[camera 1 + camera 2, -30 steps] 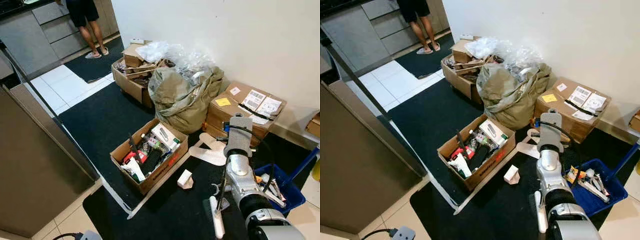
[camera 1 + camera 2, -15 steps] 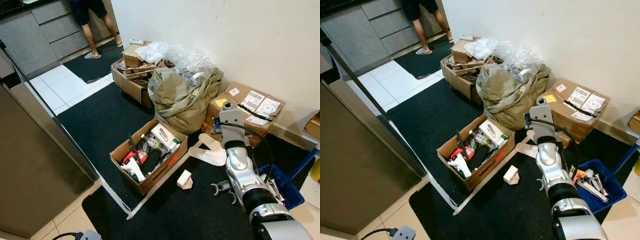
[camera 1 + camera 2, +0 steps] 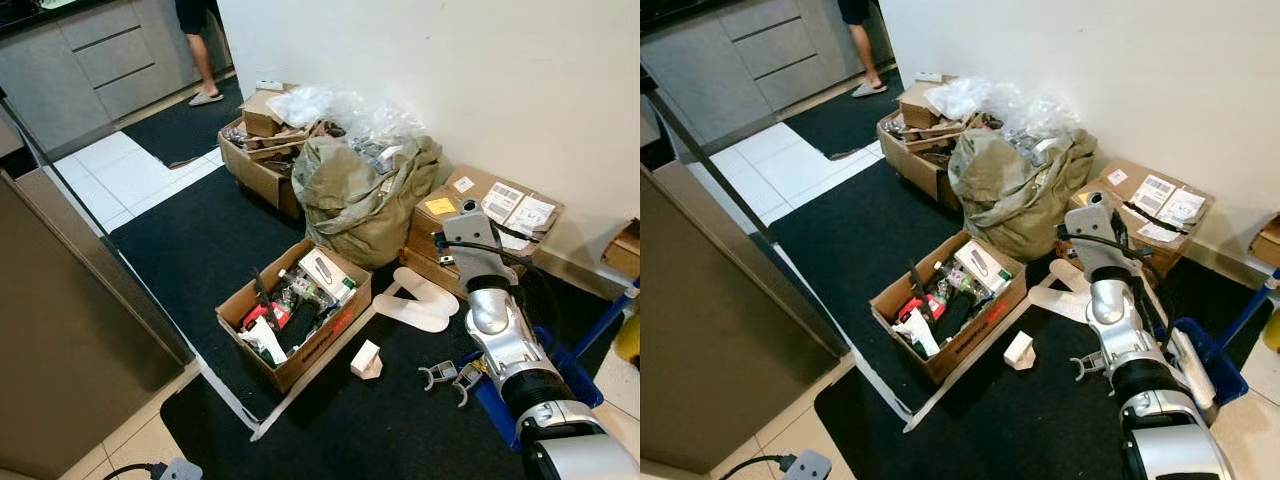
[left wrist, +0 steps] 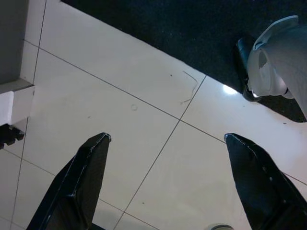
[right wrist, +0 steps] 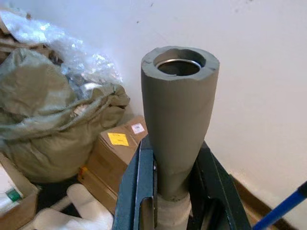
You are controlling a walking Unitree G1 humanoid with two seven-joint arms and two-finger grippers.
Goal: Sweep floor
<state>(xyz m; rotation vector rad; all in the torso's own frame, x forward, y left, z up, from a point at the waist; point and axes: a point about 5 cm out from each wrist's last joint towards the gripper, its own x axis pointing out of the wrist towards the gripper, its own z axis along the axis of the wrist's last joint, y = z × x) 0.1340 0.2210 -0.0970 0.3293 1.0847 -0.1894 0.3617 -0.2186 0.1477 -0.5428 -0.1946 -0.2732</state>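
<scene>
In the left eye view, the right gripper [image 3: 470, 232] sits at centre right, above the sealed brown cardboard box with labels [image 3: 495, 215]. In the right eye view, the open cardboard box of bottles [image 3: 950, 300] lies at centre. In the left wrist view, the left gripper [image 4: 165, 184] has its fingers spread over pale tiles. In the right wrist view, both fingers pinch the grey tubular broom handle [image 5: 178, 115] at centre. Swinging it could probably strike the olive sack [image 5: 53, 115], because clutter stands close.

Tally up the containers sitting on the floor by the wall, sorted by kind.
Cardboard boxes: 4 (open box, box with labels, far box, box at the right edge)
Sacks: 1
Blue bins: 1
Total: 6
</scene>
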